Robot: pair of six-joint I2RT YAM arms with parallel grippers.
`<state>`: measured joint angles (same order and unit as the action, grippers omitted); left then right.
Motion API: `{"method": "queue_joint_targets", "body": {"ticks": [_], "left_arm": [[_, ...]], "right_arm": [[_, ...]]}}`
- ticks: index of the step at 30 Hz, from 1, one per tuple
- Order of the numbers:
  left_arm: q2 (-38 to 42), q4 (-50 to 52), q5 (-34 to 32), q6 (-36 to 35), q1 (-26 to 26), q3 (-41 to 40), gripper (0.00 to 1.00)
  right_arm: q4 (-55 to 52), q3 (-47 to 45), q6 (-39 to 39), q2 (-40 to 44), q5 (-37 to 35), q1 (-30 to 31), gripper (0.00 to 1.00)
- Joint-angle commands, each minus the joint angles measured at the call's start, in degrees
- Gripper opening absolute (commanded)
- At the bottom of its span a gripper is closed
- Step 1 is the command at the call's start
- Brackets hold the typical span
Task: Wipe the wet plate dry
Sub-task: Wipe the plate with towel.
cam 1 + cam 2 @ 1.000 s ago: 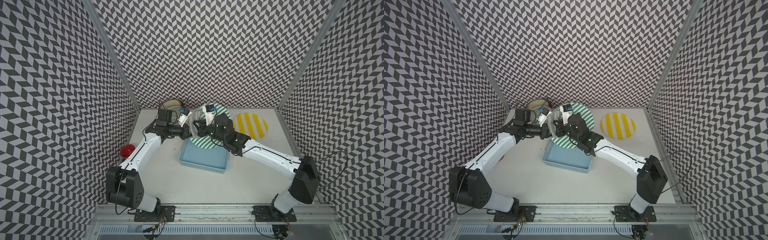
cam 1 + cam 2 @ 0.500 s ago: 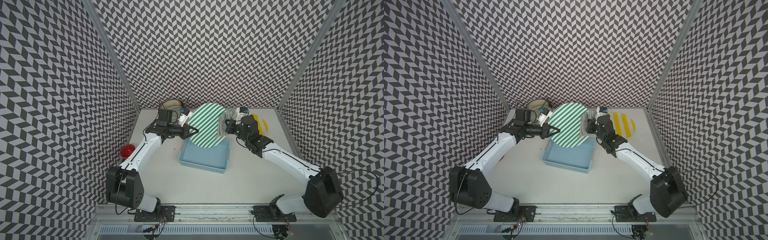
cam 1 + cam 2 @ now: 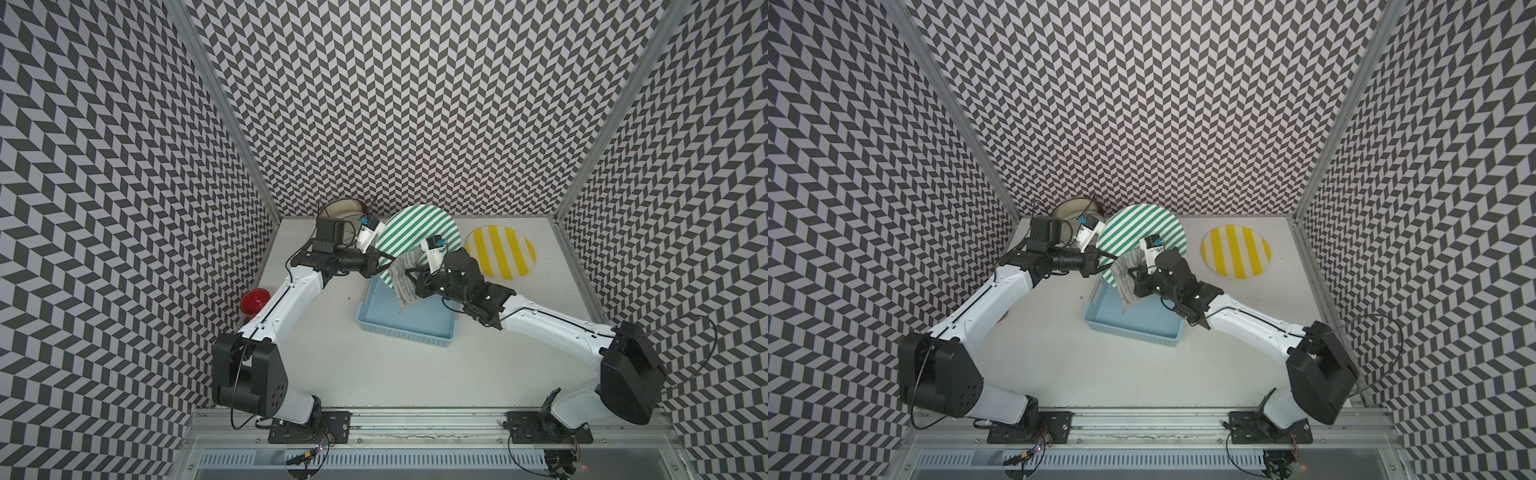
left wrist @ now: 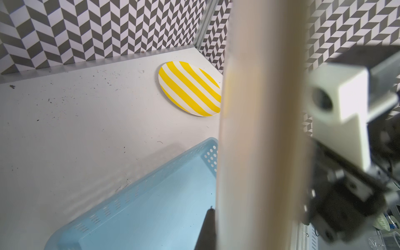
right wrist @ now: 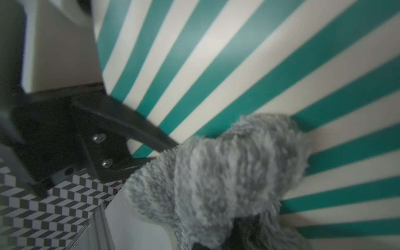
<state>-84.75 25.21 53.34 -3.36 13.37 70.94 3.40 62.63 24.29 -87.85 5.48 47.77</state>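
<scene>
**Striped plate held on edge above the basket, cloth against its face**

The white tabletop (image 3: 374, 374) fills the floor of the chevron-walled cell. At its middle lies the blue basket (image 3: 403, 334), a shallow perforated tray. Above the basket's far end is the green-striped plate (image 3: 419, 226), lifted clear of the tabletop and tipped steeply so its striped face turns toward the right arm. In the left wrist view it shows only as a blurred cream band (image 4: 259, 129).

To the right of it, flat on the tabletop and well apart from the basket, lies the yellow-striped plate (image 3: 500, 251). A pale bowl (image 3: 343, 206) sits in the far left corner, behind the left arm's wrist.

The grey cloth (image 3: 405, 276) is bunched against the lower left part of the green-striped face (the right wrist view shows its fluffy pile (image 5: 227, 168) touching the stripes). One loose end hangs down toward the basket.

The left claw (image 3: 384, 259) is clamped on the plate's left rim, with its dark fingers (image 5: 129, 129) pinching the edge just beside the cloth. The right claw (image 3: 415, 278) is closed on the bunched cloth and holds it to the plate.

A small red object (image 3: 254, 301) lies at the tabletop's left edge, beside the left arm.
</scene>
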Motion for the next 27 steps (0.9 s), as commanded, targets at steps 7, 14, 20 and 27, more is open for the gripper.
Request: {"method": "queue_joint_targets", "body": {"ticks": [7, 14, 20, 27], "left_arm": [[3.1, -4.5, 8.3, -1.0, 1.3, 0.7, 0.00], [3.5, -4.6, 8.5, -1.0, 1.3, 0.7, 0.00], [3.5, -4.5, 8.7, -1.1, 1.3, 0.7, 0.00], [3.9, -2.6, 8.1, -3.5, 1.4, 1.2, 0.00]], "right_arm": [[2.1, 2.9, 0.7, -3.5, -0.7, 2.5, 0.00], [-1.6, -1.2, 4.6, -1.3, -8.8, -1.2, 0.00], [0.1, -8.9, 10.6, 2.7, -5.6, -11.8, 0.00], [0.3, -9.4, 10.1, 7.0, -0.6, -23.6, 0.00]]}}
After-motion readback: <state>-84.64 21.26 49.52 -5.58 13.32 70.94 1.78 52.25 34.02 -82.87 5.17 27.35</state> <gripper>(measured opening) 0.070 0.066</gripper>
